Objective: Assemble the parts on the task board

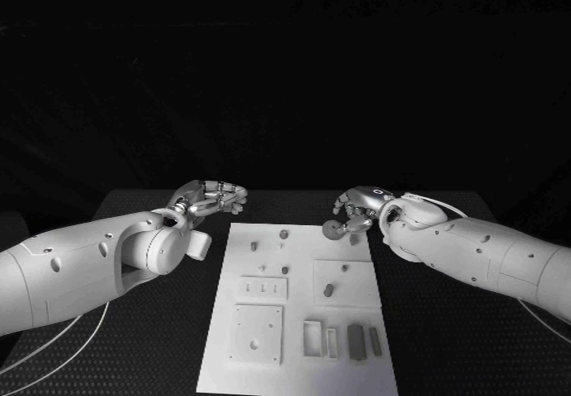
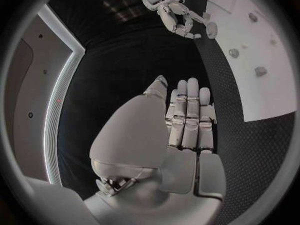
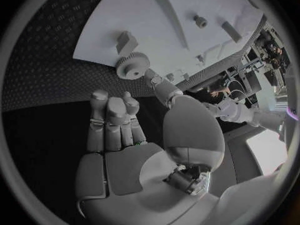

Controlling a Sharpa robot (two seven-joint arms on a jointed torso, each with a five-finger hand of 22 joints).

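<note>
Head view: the white task board (image 1: 298, 305) is laid lengthwise in the middle of the black table (image 1: 441, 330), and both hands are held near its far end. The right hand (image 1: 357, 209) is seen at the board's far right corner; a small grey gear (image 1: 334, 230) lies by its thumb tip, not yet gripped, just over the board's edge; in the right wrist view the same gear (image 3: 132, 66) is seen toothed and round, lying by the tip of the thumb at the border of the board (image 3: 187, 20), with the remaining fingers (image 3: 112, 120) stretched together beside it. The left hand (image 1: 212, 198) is placed just off the far left corner, apart from the board; nothing is held in it; in the left wrist view its fingers (image 2: 190, 115) are laid straight and side by side, over bare table. Small grey parts (image 1: 283, 234) are found standing near the far end of the board; a further part (image 1: 327, 289) is set in a square plate at the middle; longer pieces (image 1: 355, 337) are lined up near the close end, beside a rectangular frame (image 1: 313, 338).
</note>
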